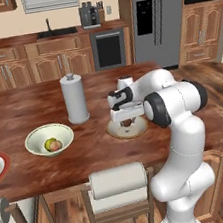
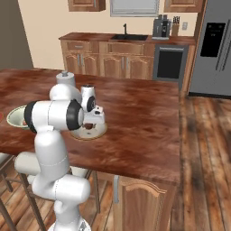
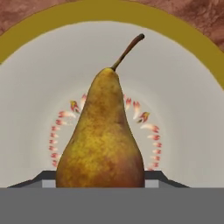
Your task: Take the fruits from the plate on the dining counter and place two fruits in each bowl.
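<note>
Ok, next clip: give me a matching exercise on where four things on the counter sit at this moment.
Things:
1. pear
2. cream bowl
3. plate
4. paper towel roll

States:
A. stands upright on the counter
B. holds two fruits
C. cut off by the left edge of the left base view
D. between the fingertips of the gripper, over the tan-rimmed bowl

Pairs: 1-D, 2-B, 3-C, 4-A

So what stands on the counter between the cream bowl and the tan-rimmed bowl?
A paper towel roll stands slightly behind the line from cream bowl to tan-rimmed bowl, in the left base view.
</note>
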